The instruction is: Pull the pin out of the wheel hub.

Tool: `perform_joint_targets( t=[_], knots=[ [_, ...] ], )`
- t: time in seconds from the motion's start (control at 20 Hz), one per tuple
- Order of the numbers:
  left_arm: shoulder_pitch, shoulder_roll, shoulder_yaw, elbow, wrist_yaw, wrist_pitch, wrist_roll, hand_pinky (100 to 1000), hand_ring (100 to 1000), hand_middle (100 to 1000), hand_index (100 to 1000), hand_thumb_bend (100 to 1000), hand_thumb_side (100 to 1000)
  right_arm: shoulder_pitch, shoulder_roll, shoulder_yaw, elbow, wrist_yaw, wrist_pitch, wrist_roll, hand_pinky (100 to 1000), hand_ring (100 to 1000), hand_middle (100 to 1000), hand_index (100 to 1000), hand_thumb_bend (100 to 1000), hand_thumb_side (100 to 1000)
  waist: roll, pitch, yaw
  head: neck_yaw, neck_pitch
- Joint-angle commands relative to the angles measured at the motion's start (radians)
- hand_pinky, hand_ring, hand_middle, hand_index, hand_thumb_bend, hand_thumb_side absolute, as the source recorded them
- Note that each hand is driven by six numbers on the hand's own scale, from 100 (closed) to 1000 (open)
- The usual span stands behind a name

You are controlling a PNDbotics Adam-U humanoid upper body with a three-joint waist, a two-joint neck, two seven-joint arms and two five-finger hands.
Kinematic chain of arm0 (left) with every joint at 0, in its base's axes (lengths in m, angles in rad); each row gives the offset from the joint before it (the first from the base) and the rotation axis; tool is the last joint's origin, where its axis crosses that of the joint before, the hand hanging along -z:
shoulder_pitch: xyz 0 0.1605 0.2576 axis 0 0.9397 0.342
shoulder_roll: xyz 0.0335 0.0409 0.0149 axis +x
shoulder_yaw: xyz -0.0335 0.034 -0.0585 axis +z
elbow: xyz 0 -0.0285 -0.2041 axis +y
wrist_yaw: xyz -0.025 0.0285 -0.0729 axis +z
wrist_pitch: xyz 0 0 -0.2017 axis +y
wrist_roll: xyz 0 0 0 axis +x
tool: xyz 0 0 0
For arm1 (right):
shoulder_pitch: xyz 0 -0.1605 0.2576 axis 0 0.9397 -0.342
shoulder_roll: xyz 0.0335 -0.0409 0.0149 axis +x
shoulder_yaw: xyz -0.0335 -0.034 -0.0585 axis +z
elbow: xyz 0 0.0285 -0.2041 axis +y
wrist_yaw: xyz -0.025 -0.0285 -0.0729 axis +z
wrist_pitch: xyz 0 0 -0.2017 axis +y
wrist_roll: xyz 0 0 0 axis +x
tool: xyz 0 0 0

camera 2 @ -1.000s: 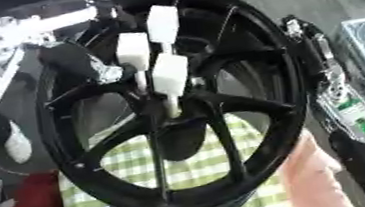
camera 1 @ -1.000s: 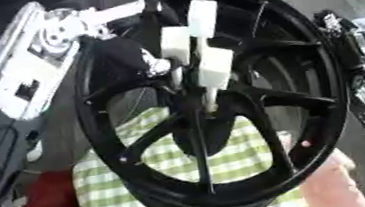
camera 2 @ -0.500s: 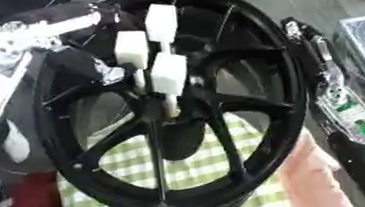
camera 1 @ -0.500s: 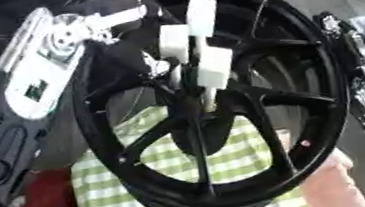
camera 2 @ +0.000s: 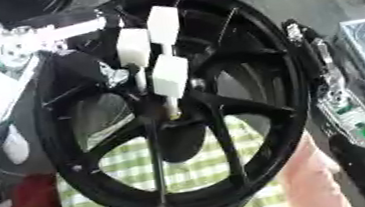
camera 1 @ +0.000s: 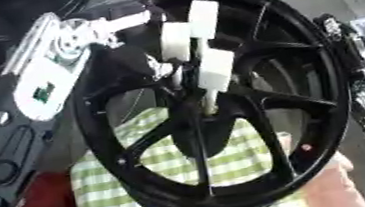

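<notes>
Left hand (camera 1: pixel 141 63) fingers (camera 1: pixel 176 41) close around the pin (camera 1: pixel 210 103) above the wheel hub (camera 1: pixel 199 126).

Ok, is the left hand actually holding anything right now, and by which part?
The left hand pinches the pin by its upper end, white fingertips closed around it; the pin's lower end sits in the wheel hub.
</notes>
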Motion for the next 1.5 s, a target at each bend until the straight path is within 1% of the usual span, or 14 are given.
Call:
perform_joint_targets(
  t=[0.05, 0.15, 0.35, 0.5, 0.85, 1.0, 1.05, 1.1, 1.25, 1.5],
  knots=[
    [-0.027, 0.002, 0.017, -0.017, 0.018, -0.001, 0.014, 813, 866, 822, 874, 185, 380, -0.006, -0.014, -0.007, -0.009, 0.011, -0.001, -0.006, 932, 785, 752, 787, 100, 715, -0.001, -0.013, -0.003, 0.000, -0.013],
    [-0.027, 0.003, 0.019, -0.029, 0.032, 0.003, 0.022, 799, 838, 781, 851, 151, 343, -0.005, -0.013, -0.006, -0.009, 0.015, 0.001, -0.007, 931, 786, 752, 787, 100, 718, -0.001, -0.012, -0.003, 0.000, -0.014],
    [-0.029, 0.006, 0.021, -0.048, 0.056, 0.022, 0.044, 780, 803, 738, 812, 100, 299, -0.005, -0.014, -0.005, -0.009, 0.019, 0.005, -0.009, 931, 786, 753, 787, 100, 721, 0.001, -0.012, -0.004, 0.001, -0.016],
    [-0.029, 0.006, 0.022, -0.053, 0.068, 0.035, 0.057, 760, 772, 697, 768, 100, 260, -0.005, -0.014, -0.005, -0.010, 0.019, 0.006, -0.010, 932, 786, 753, 788, 100, 723, 0.000, -0.012, -0.005, 0.000, -0.017],
    [-0.029, 0.000, 0.020, -0.054, 0.099, 0.054, 0.077, 720, 698, 577, 616, 100, 180, -0.004, -0.013, -0.005, -0.009, 0.019, 0.008, -0.014, 931, 787, 754, 788, 100, 730, -0.001, -0.011, -0.005, -0.001, -0.016],
    [-0.027, -0.004, 0.019, -0.049, 0.101, 0.060, 0.091, 680, 631, 489, 518, 100, 134, -0.004, -0.012, -0.006, -0.009, 0.018, 0.008, -0.016, 931, 787, 755, 788, 100, 734, -0.002, -0.010, -0.006, 0.000, -0.016],
    [-0.027, -0.006, 0.018, -0.046, 0.100, 0.060, 0.096, 672, 619, 473, 497, 100, 128, -0.004, -0.011, -0.006, -0.009, 0.018, 0.008, -0.017, 931, 787, 755, 789, 100, 735, -0.002, -0.010, -0.007, 0.000, -0.016],
    [-0.026, -0.008, 0.017, -0.042, 0.098, 0.059, 0.098, 652, 592, 433, 451, 100, 100, -0.004, -0.010, -0.006, -0.010, 0.017, 0.008, -0.017, 931, 788, 755, 789, 100, 738, -0.002, -0.009, -0.007, 0.001, -0.015],
    [-0.024, -0.011, 0.017, -0.032, 0.093, 0.052, 0.100, 620, 556, 373, 373, 100, 100, -0.003, -0.011, -0.007, -0.012, 0.016, 0.006, -0.018, 931, 788, 755, 789, 100, 741, -0.002, -0.009, -0.008, 0.000, -0.014],
    [-0.026, -0.014, 0.029, -0.021, 0.103, 0.062, 0.130, 597, 537, 342, 306, 100, 118, -0.001, -0.011, -0.006, -0.011, 0.017, 0.008, -0.018, 931, 788, 756, 789, 100, 747, -0.001, -0.009, -0.007, -0.002, -0.015]
  ],
)
